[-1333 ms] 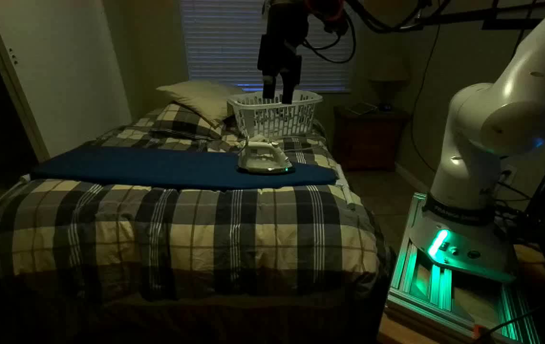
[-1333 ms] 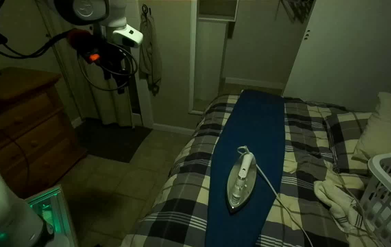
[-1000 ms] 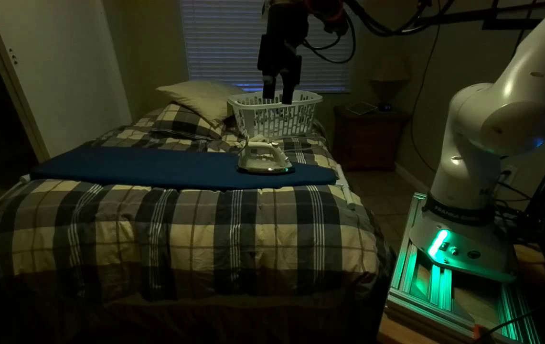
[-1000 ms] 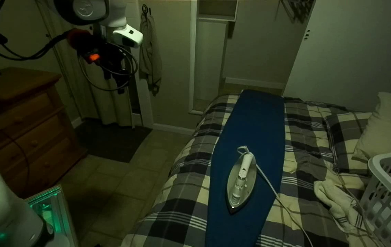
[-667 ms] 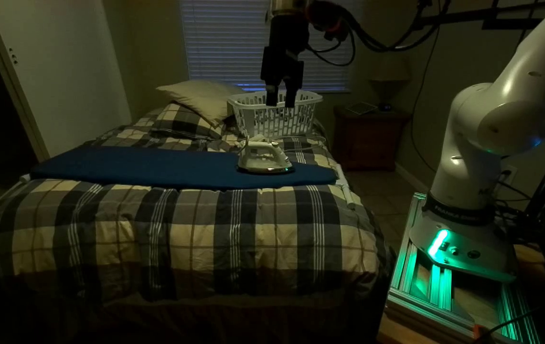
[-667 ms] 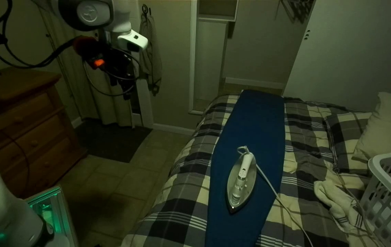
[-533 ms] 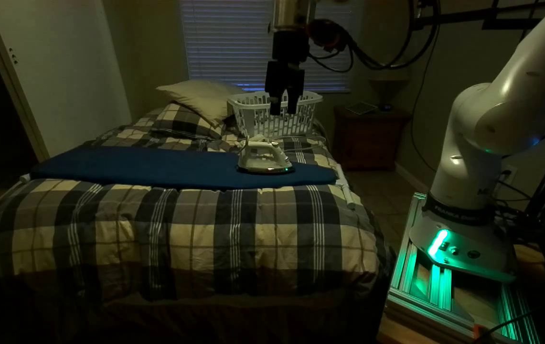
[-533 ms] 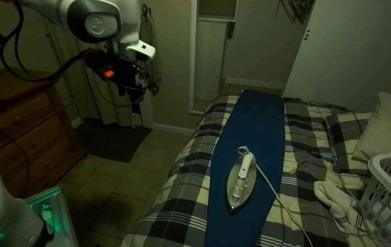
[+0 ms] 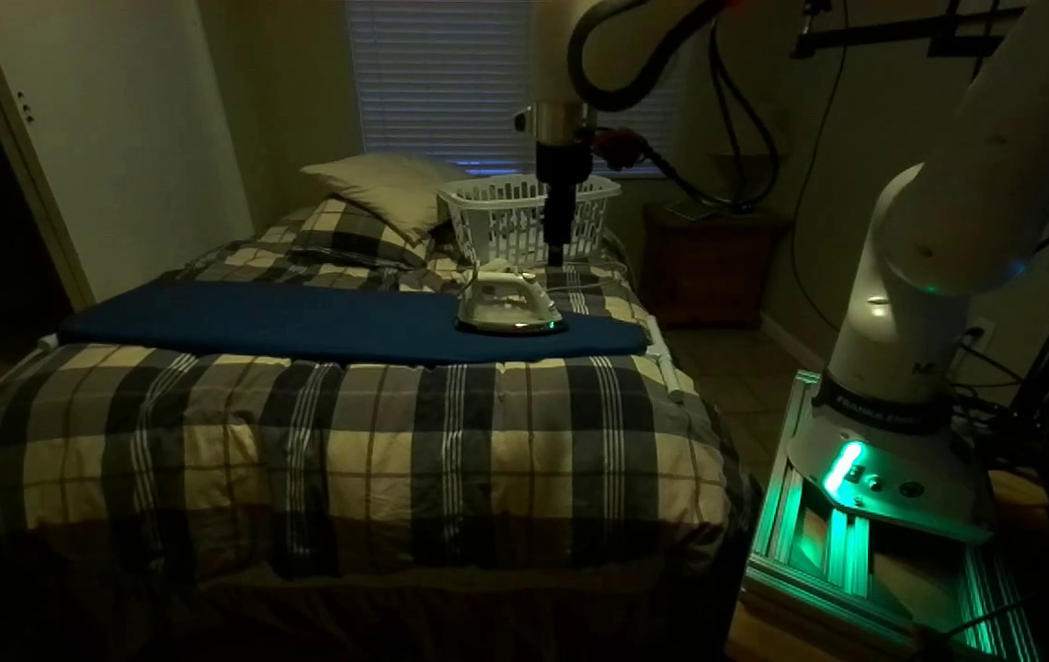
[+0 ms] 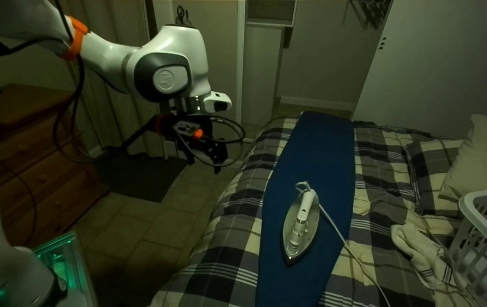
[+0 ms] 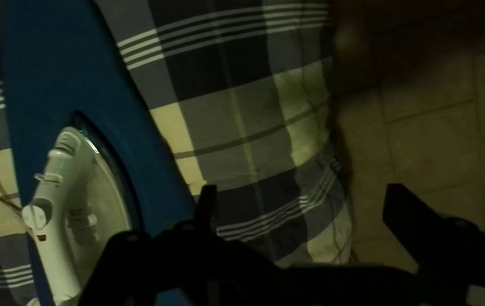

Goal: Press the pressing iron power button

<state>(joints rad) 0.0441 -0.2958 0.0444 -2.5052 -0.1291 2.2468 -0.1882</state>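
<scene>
FRANKA lettering (image 9: 878,413) on arm base (image 9: 919,464); end effector (image 11: 302,189) jaws spread; iron (image 10: 301,226) on board (image 10: 322,157)

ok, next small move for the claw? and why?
Probably slide the open claw sideways over the pressing iron, without descending yet: in the wrist view the iron lies left of both fingertips, with plaid bedspread and tiled floor between them.

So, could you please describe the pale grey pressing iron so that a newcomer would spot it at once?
Start from the plaid-covered bed, then find the long blue ironing board lying across it. The rounded, pale grey pressing iron rests flat on that board. Unlike the taller white lattice basket nearby, it is low, with a pointed tip and white handle.
</scene>
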